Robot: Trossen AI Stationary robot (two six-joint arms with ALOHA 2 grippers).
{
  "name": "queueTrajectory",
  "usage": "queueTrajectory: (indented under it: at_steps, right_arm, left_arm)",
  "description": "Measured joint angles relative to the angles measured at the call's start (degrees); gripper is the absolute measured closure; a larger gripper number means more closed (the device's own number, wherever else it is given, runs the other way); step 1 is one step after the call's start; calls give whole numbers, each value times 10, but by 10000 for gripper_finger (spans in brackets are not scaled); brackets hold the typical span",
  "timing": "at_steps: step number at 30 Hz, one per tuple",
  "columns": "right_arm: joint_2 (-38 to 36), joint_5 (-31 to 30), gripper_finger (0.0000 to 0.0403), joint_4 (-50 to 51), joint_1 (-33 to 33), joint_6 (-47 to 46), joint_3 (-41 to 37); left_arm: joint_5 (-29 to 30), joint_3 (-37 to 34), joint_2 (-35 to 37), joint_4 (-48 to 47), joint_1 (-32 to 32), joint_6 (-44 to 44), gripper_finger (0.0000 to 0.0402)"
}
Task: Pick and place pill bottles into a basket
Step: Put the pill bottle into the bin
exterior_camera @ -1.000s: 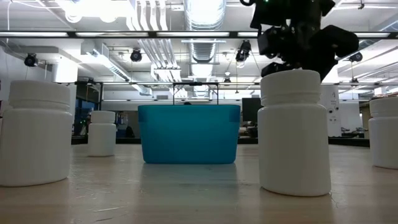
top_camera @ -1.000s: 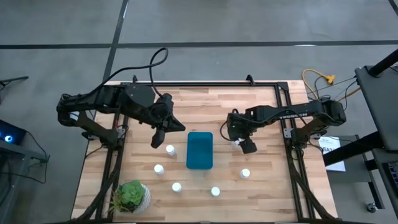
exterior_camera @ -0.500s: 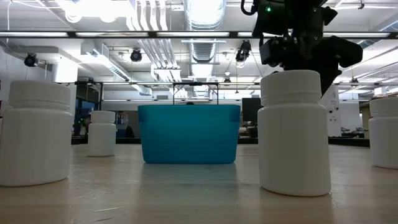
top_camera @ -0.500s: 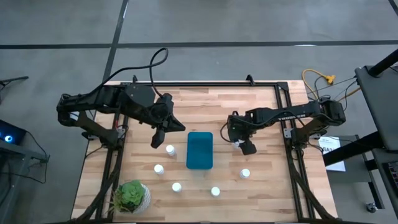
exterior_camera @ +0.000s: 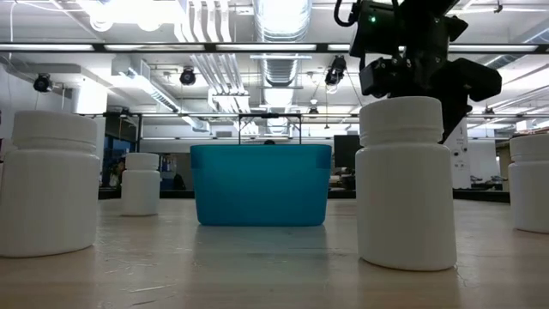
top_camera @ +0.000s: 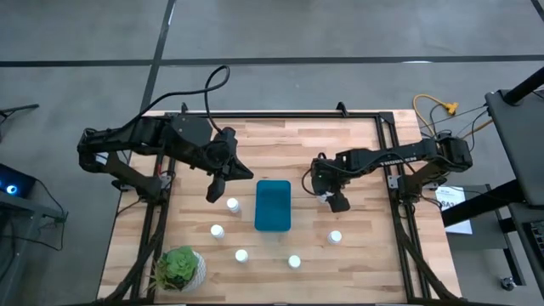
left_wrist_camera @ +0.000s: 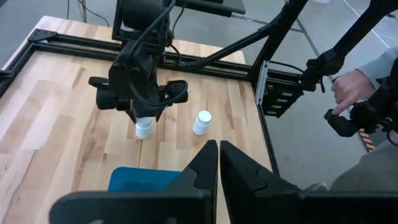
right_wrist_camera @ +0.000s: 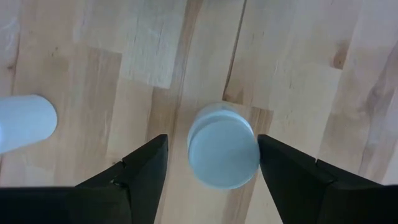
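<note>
The teal basket (top_camera: pixel 272 205) stands mid-table; it also shows in the low view (exterior_camera: pixel 260 184). Five white pill bottles stand on their bases around it: one (top_camera: pixel 233 204) at its left, three (top_camera: pixel 218 230) (top_camera: pixel 241 255) (top_camera: pixel 294 262) nearer, and one (top_camera: pixel 335 238) at the right. A sixth bottle (right_wrist_camera: pixel 222 152) stands upright between the open fingers of my right gripper (right_wrist_camera: pixel 212 139), which points down over it at the basket's right (top_camera: pixel 326 196); I see no touch. My left gripper (top_camera: pixel 213 192) is shut and empty, left of the basket; its closed fingers show in the left wrist view (left_wrist_camera: pixel 218 167).
A white pot with a green plant (top_camera: pixel 180 268) stands at the near left corner. Black frame rails (top_camera: pixel 394 183) run along the table's sides. A person's hand (left_wrist_camera: pixel 348 90) shows beyond the near edge. Bare wood lies at the table's far side.
My right gripper has gone down toward the bottle beside the basket, its fingers still apart.
</note>
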State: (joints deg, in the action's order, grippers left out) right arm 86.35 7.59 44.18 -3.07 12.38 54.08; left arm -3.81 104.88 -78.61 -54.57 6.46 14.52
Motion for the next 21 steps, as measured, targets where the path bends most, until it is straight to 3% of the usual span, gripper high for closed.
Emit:
queueTrajectory:
  at_steps: [7,21]
  right_arm:
    - [0,-1,177,-7,-1,-4,0]
    - [0,-14,261,-9,-6,-11,0]
  left_arm:
    - [0,0,0,0,0,0,402]
    - [0,0,0,0,0,1,402]
